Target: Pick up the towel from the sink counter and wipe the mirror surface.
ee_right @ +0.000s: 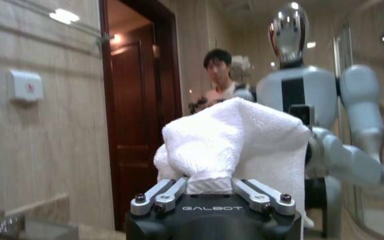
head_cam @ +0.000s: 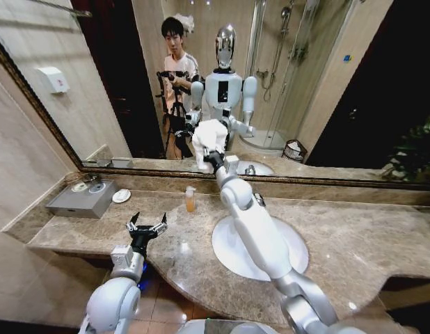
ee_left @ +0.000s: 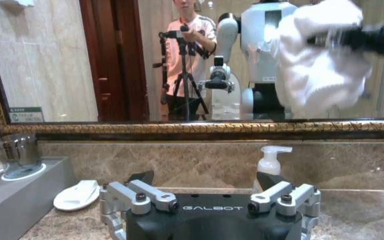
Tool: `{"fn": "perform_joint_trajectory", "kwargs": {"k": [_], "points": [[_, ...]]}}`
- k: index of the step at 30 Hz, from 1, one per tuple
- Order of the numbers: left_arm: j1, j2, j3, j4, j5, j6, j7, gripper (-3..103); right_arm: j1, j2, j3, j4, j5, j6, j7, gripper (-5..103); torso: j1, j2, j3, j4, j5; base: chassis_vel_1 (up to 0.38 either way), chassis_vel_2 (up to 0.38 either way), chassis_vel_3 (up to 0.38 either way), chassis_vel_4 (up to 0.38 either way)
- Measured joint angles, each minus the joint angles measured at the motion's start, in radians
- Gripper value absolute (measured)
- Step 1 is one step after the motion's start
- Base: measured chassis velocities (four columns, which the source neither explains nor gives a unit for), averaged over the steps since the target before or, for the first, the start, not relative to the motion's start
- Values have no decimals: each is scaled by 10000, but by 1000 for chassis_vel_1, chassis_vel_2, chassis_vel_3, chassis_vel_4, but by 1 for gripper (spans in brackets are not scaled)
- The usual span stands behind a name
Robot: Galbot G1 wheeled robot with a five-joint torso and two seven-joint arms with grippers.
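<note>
My right arm reaches up over the basin, and its gripper [head_cam: 211, 149] is shut on the white towel [head_cam: 209, 134]. The towel is bunched against the mirror surface [head_cam: 117, 83] just above the lower frame. In the right wrist view the towel [ee_right: 227, 137] bulges out from between the closed fingers of the right gripper [ee_right: 209, 189], with the mirror surface [ee_right: 58, 130] right behind it. My left gripper [head_cam: 147, 227] hovers open over the left part of the sink counter [head_cam: 354, 236], holding nothing. From the left wrist, the left gripper [ee_left: 209, 199] faces the mirror surface [ee_left: 58, 60], with the towel [ee_left: 319, 65] off to one side.
An oval white basin [head_cam: 232, 261] lies under my right arm. A soap bottle [head_cam: 190, 200], a small round white dish [head_cam: 121, 196] and a grey tray [head_cam: 83, 200] with cups stand along the back left of the counter. A side wall closes the left end.
</note>
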Motion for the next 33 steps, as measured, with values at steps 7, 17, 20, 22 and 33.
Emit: {"fn": "perform_joint_trajectory", "kwargs": {"k": [7,17,20,22,33], "points": [[0,0,0,0,0,0,0,100,211,-158,1,242,203,35,210,12,1,0,0,0,0,0,0,0,0],[0,0,0,0,0,0,0,100,654,-218,153,754,555,-63,412,12,0,1,-1,1,-1,0,0,0,0],[0,0,0,0,0,0,0,100,284,-192,79,392,356,-5,239,12,0,0,-1,0,0,0,0,0,0],[0,0,0,0,0,0,0,100,124,-166,56,226,265,38,183,12,0,0,0,1,-1,0,0,0,0],[1,0,0,0,0,0,0,100,482,-256,124,688,407,106,301,12,0,0,0,3,-1,0,0,0,0]]}}
